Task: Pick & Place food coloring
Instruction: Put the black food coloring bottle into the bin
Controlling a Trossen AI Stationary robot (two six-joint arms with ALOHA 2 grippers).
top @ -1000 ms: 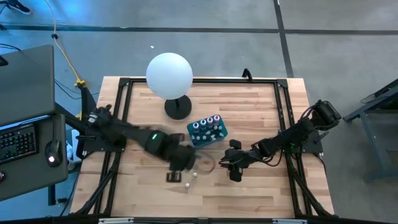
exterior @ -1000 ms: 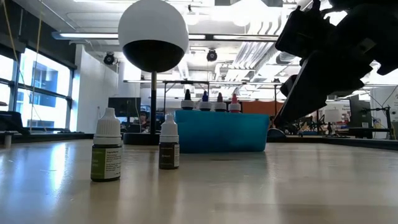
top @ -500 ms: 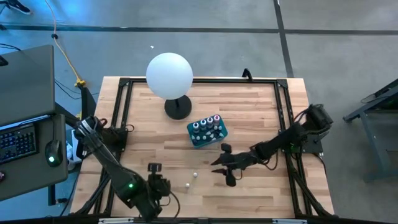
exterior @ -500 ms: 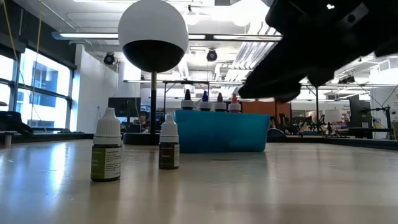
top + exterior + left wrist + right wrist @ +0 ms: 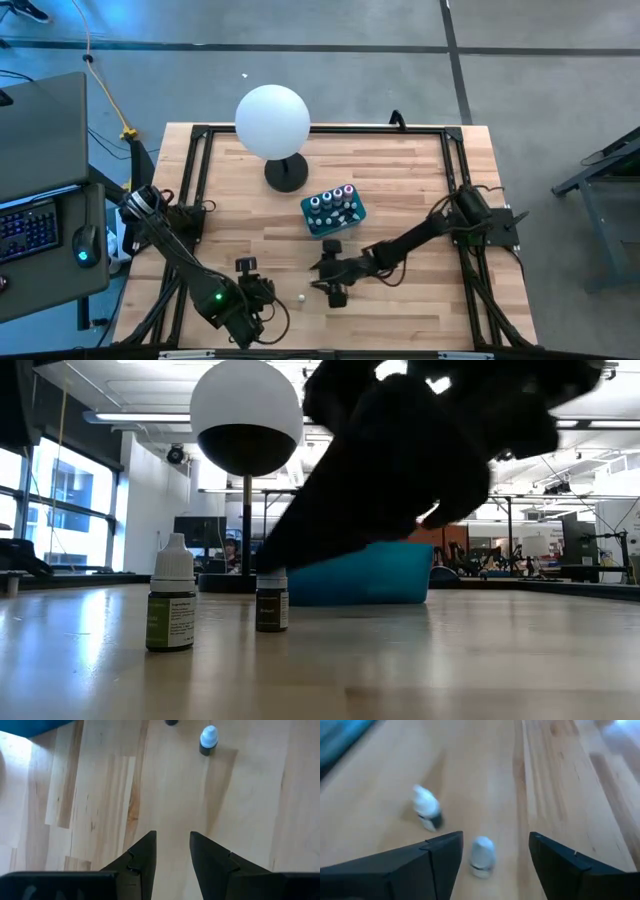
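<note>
Two small white-capped dropper bottles of food coloring [image 5: 171, 606] [image 5: 271, 600] stand loose on the pale butcher-block wooden table [image 5: 410, 180], in front of the teal plastic tray [image 5: 333, 210] holding four coloured-top bottles and several small white-capped ones. A white globe lamp [image 5: 272, 121] stands behind. The right gripper [image 5: 494, 855], fingers spread, straddles one bottle without touching. The left gripper [image 5: 172, 855] hangs empty, slightly parted, near the table's front edge.

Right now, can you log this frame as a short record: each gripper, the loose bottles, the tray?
right gripper: open, low over the table, one loose bottle between its fingers, not gripped
left gripper: open, empty, near the table's front edge
second loose bottle: upright on the wood
teal tray: holds four coloured-top bottles and several small white-capped ones, behind the right gripper
</note>
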